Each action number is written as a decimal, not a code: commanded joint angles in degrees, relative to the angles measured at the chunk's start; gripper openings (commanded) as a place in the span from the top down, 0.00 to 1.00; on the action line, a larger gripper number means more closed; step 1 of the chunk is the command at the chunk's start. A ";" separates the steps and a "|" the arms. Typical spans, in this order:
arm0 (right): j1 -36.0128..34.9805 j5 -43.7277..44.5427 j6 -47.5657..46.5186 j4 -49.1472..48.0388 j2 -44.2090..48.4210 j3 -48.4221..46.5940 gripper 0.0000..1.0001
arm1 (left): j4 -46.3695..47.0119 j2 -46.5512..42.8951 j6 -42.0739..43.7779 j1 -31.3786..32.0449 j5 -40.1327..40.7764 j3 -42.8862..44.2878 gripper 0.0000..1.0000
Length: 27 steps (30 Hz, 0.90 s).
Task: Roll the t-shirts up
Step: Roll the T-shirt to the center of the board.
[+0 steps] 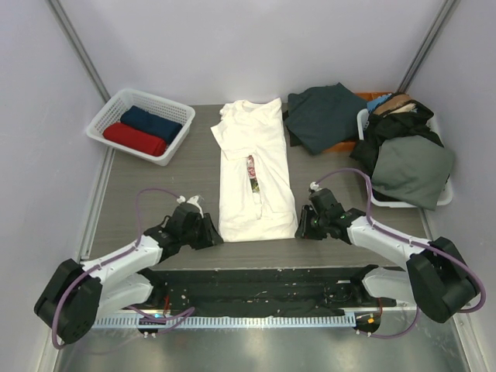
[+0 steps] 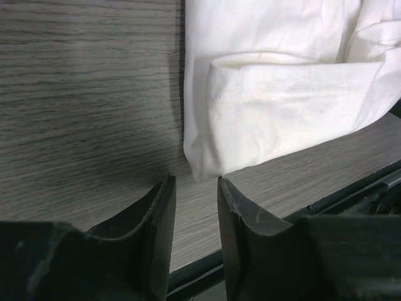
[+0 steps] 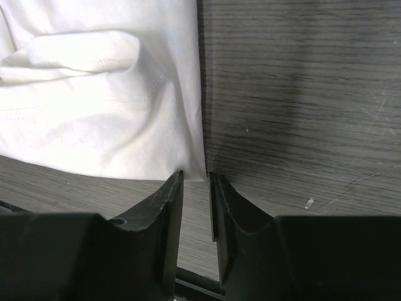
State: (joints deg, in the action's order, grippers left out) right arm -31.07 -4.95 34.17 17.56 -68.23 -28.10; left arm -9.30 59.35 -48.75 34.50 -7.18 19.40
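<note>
item: cream-white t-shirt [image 1: 254, 182], folded into a narrow strip, laid flat mid desk [image 1: 155, 182] between the two arms
long axis: run from near edge to far; collar end pointed away from the arm bases, hem end nearest them
done: red t-shirt [image 1: 136, 139] and navy t-shirt [image 1: 160, 122] seen rolled in the white basket [image 1: 105, 124], far left
left to do: strip not yet rolled; heap of garments [image 1: 403, 155] seen far right
left gripper [image 2: 196, 180]: jaws narrowly apart, nothing clamped, set just short of the left hem corner
right gripper [image 3: 196, 174]: jaws narrowly apart, right hem corner at their mouth, not seen pinched
</note>
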 commanded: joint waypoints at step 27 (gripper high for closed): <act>-1.98 -1.55 2.39 9.77 10.21 -2.84 0.99 | -8.71 -3.28 -1.69 1.09 -3.62 5.38 1.00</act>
State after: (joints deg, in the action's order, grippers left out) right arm -32.80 -5.23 35.38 24.01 -61.25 -28.84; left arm -13.69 58.08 -49.30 35.31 -8.43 22.33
